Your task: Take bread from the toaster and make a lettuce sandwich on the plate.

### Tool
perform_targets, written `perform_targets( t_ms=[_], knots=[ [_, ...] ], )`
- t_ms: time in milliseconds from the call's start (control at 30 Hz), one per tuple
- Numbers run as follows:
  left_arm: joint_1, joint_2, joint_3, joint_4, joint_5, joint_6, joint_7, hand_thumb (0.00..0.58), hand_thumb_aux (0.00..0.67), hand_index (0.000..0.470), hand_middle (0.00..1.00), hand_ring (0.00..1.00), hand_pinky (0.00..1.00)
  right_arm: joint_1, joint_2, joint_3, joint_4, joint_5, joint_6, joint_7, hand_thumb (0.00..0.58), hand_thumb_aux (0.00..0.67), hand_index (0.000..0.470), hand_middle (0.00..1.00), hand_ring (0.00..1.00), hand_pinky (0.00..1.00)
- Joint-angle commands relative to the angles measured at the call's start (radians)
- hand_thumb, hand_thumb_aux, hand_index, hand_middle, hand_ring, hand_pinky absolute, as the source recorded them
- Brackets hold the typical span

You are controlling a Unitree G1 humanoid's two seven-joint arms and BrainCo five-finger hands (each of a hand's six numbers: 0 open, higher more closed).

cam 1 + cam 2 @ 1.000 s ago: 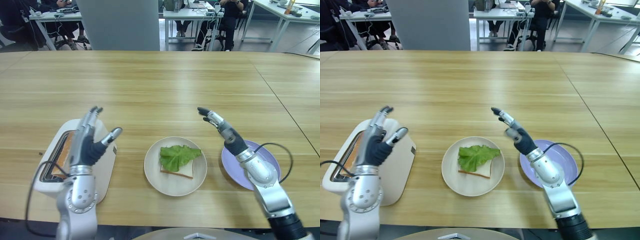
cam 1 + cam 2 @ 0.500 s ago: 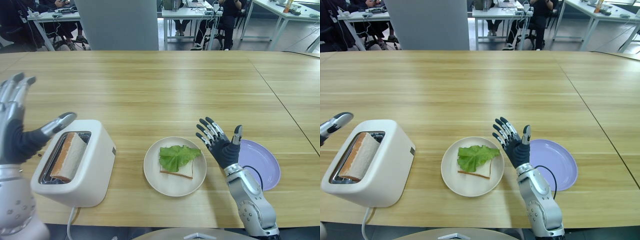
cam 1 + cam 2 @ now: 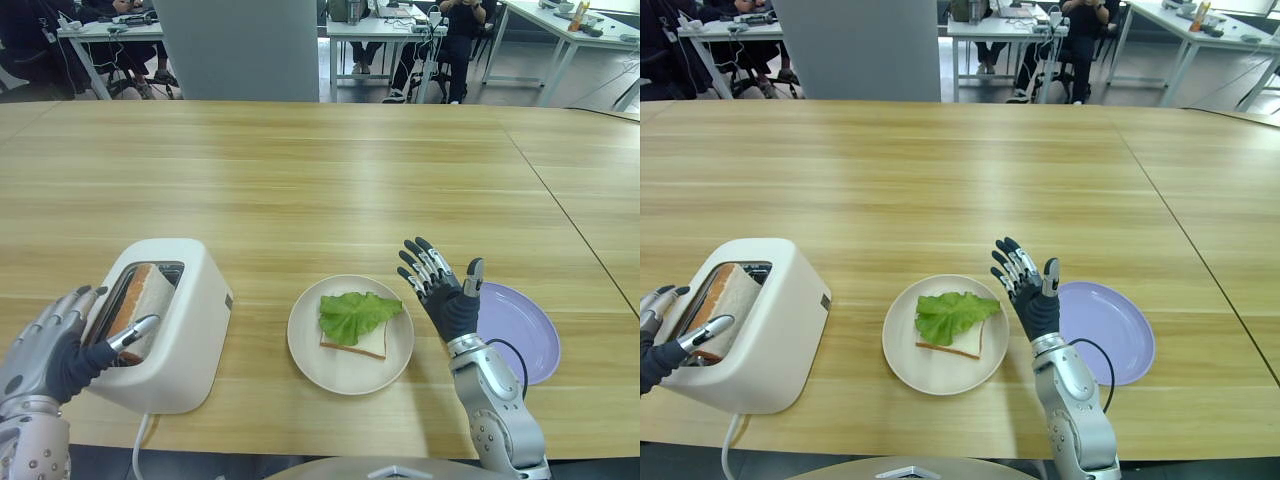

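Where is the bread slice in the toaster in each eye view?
Left eye view: the bread slice stands in the slot of the toaster, at lower left.
Right eye view: the same slice lies closer to the left edge, in the toaster.
Shared landmark: the plate with lettuce, to the right of the toaster in both.

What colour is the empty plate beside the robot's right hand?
The empty plate is purple; right eye view.

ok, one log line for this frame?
left robot hand open by toaster | bread in slot | lettuce on slice on plate | right robot hand open beside plate
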State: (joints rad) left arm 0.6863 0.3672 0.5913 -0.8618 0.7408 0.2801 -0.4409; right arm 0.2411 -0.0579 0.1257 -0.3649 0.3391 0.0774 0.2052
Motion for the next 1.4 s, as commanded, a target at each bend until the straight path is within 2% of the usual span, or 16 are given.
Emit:
perform_targets(
  t_ms=[33,67,100,133,633,1033,1067,1100,1133,1200,1233,1400],
  knots=[
    [0.023,-0.008,-0.037,0.029,0.029,-0.009,-0.008,0.220,0.142,0.097,0.00,0.00,0.00,0.004,0.004,-0.005,0.012,-0.008,0.004,0.004,0.000,0.000,0.000,0.03,0.03,0.03],
    [0.025,-0.009,-0.038,0.031,0.034,-0.010,-0.004,0.220,0.142,0.097,0.00,0.00,0.00,0.002,0.004,-0.005,0.014,-0.008,0.004,0.006,0.000,0.000,0.000,0.03,0.03,0.03],
    [0.027,-0.011,-0.038,0.032,0.038,-0.011,-0.001,0.541,0.497,0.341,0.00,0.00,0.00,0.000,0.005,-0.006,0.016,-0.009,0.005,0.007,0.000,0.000,0.000,0.03,0.03,0.03],
    [0.028,-0.012,-0.038,0.032,0.038,-0.013,0.002,0.580,0.670,0.460,0.00,0.00,0.00,-0.001,0.005,-0.006,0.020,-0.009,0.006,0.009,0.000,0.000,0.000,0.04,0.04,0.04],
    [-0.039,-0.012,-0.012,0.028,0.038,-0.020,0.055,0.580,0.670,0.460,0.00,0.00,0.00,-0.007,0.015,-0.003,0.069,-0.036,0.001,0.023,0.000,0.000,0.000,0.05,0.05,0.05],
    [-0.207,0.003,0.082,-0.001,-0.055,-0.020,0.123,0.580,0.670,0.460,0.00,0.00,0.00,-0.019,0.022,-0.007,0.110,-0.062,-0.008,0.026,0.000,0.000,0.000,0.06,0.06,0.06],
    [-0.218,0.007,0.086,0.003,-0.061,-0.023,0.128,0.580,0.670,0.460,0.08,0.08,0.08,-0.020,0.023,-0.007,0.113,-0.062,-0.009,0.026,0.000,0.000,0.000,0.06,0.06,0.06],
    [-0.232,0.009,0.090,0.008,-0.071,-0.024,0.133,0.580,0.670,0.460,0.08,0.08,0.08,-0.022,0.023,-0.007,0.116,-0.063,-0.010,0.026,0.000,0.000,0.000,0.06,0.06,0.06],
    [-0.246,0.013,0.093,0.015,-0.078,-0.023,0.137,0.580,0.670,0.460,0.29,0.29,0.29,-0.024,0.024,-0.008,0.120,-0.063,-0.011,0.027,0.000,0.000,0.000,0.06,0.06,0.06],
    [-0.280,0.018,0.099,0.038,-0.104,-0.023,0.152,0.580,0.670,0.460,0.85,0.85,0.85,-0.029,0.024,-0.009,0.126,-0.063,-0.013,0.027,0.000,0.000,0.000,0.06,0.06,0.06],
    [-0.297,0.021,0.102,0.052,-0.117,-0.021,0.157,0.580,0.670,0.460,1.00,1.00,1.00,-0.032,0.024,-0.010,0.128,-0.063,-0.013,0.028,0.000,0.000,0.000,0.06,0.06,0.06],
    [-0.380,0.042,0.119,0.128,-0.183,-0.006,0.183,0.580,0.670,0.460,1.00,1.00,1.00,-0.038,0.024,-0.013,0.138,-0.063,-0.015,0.026,0.000,0.000,0.000,0.07,0.07,0.07]
  ],
)
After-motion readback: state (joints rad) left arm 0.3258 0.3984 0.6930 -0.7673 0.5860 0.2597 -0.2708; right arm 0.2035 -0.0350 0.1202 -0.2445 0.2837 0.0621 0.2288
